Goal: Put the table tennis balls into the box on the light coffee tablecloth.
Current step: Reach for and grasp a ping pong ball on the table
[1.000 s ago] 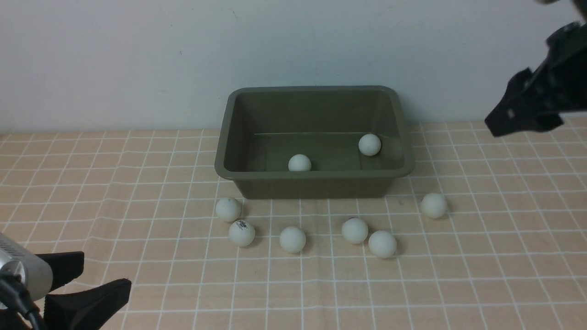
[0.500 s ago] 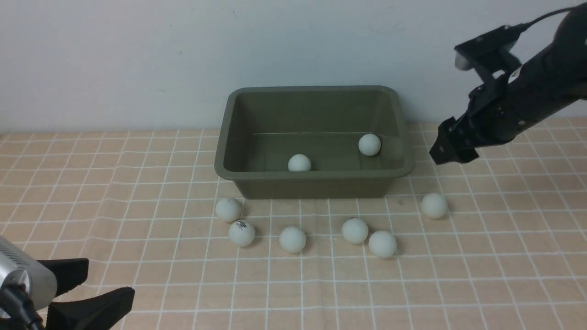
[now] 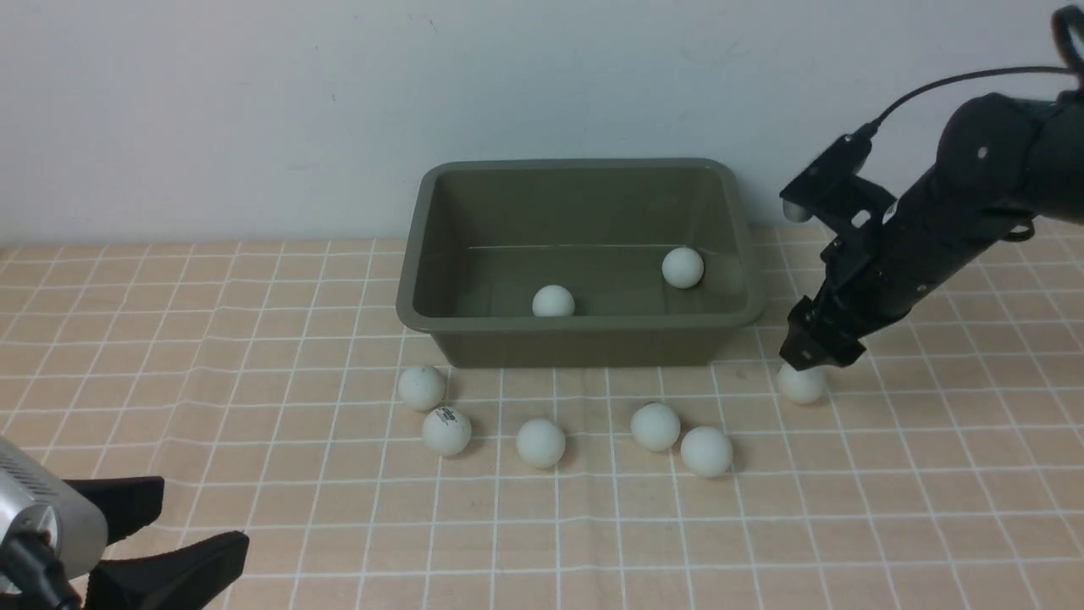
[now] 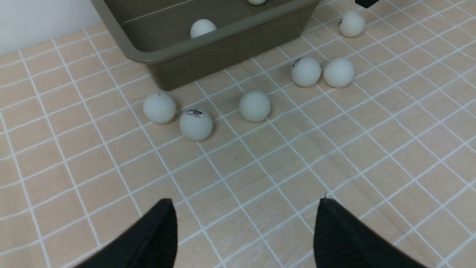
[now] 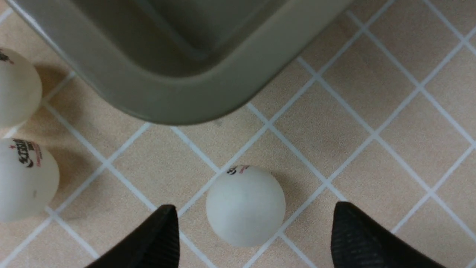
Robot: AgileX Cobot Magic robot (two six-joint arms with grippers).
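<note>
Running left-right, box (image 3: 508, 346) long axis, mouth up

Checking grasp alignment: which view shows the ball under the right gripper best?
The right wrist view: the ball shows large between the fingertips of the open right gripper. In the front view the gripper covers its top; the left wrist view shows it small.

rightmost ball (image 3: 801, 386): top hidden behind right fingers (image 3: 817, 343) | left fingers (image 3: 169, 561): cut off by edge | ball print (image 3: 448, 416): unreadable
</note>
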